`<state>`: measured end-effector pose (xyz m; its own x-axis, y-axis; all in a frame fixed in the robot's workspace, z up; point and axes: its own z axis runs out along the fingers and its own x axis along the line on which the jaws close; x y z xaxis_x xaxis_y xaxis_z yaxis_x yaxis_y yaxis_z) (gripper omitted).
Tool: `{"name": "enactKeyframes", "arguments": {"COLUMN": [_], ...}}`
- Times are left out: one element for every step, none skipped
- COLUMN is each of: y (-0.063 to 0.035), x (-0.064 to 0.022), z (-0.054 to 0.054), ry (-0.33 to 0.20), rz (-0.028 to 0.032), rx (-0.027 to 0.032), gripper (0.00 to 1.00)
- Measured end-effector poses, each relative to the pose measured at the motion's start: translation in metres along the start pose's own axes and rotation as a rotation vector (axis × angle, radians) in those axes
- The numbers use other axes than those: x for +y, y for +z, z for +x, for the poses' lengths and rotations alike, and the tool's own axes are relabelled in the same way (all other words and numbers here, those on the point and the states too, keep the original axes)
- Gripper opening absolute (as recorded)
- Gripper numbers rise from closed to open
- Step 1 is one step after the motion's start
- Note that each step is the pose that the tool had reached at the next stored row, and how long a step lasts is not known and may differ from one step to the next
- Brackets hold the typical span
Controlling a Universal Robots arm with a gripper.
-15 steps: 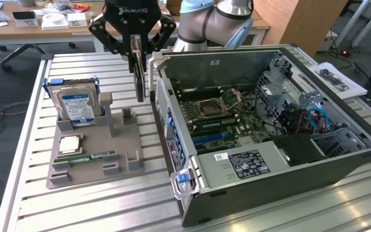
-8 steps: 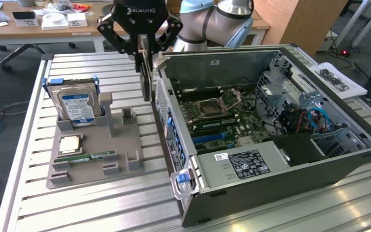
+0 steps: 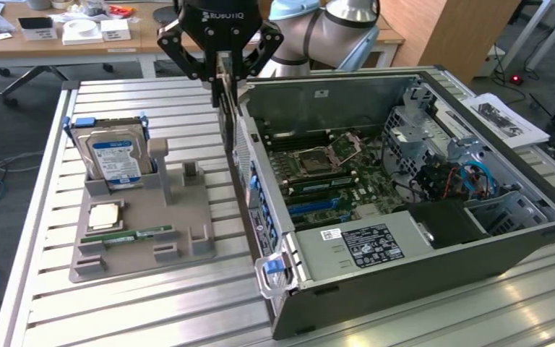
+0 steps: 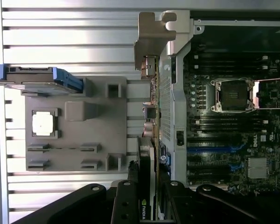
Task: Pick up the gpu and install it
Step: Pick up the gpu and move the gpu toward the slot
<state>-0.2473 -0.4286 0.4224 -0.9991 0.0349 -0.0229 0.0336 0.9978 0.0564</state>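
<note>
The gripper (image 3: pixel 222 76), part-closed on the gpu (image 3: pixel 225 108), holds the card on edge just outside the open computer case's (image 3: pixel 355 101) ported wall (not over the motherboard (image 4: pixel 233 135)), where lowering could snag its silver bracket (image 4: pixel 151 39) on sheet metal.

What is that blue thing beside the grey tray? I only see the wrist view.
Observer: A hard drive, standing upright in the tray. The exterior view shows its blue-white label.
Operator: What's holding the card?
Observer: A black gripper marked ROBOTIQ, shut on the gpu, which hangs on edge.
Operator: What else is in the computer?
Observer: Blue cables inside the case, toward the exterior view's right.
</note>
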Motion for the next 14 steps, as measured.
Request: {"name": "enactKeyframes", "arguments": {"y": [0.0,0.0,0.0001,0.0001,0.0002,0.0002,0.0002,0.0002,0.0003,0.0003,0.0003,0.0004,0.0004,0.0004], "x": [0.0,0.0001,0.0001,0.0002,0.0002,0.0003,0.0003,0.0003,0.0004,0.0004,0.0005,0.0005,0.0005,0.0006], "z": [-0.001,-0.003,-0.004,-0.005,-0.006,-0.008,-0.009,-0.01,-0.011,-0.012,-0.014,-0.015,-0.016,-0.017], "ry": [0.0,0.0,0.0,0.0,0.0,0.0,0.0,0.0,0.0,0.0,0.0,0.0,0.0,0.0], "rz": [0.0,-0.0001,-0.0002,-0.0004,-0.0004,-0.0005,-0.0006,-0.0006,-0.0007,-0.0008,-0.0009,-0.001,-0.001,-0.001], "rx": [0.0,0.0001,0.0,0.0,0.0,0.0,0.0001,0.0,0.0,0.0,0.0,0.0,0.0001,0.0], "gripper": [0.27,0.27,0.27,0.27,0.27,0.27,0.27,0.27,0.27,0.27,0.27,0.27,0.27,0.27]}}
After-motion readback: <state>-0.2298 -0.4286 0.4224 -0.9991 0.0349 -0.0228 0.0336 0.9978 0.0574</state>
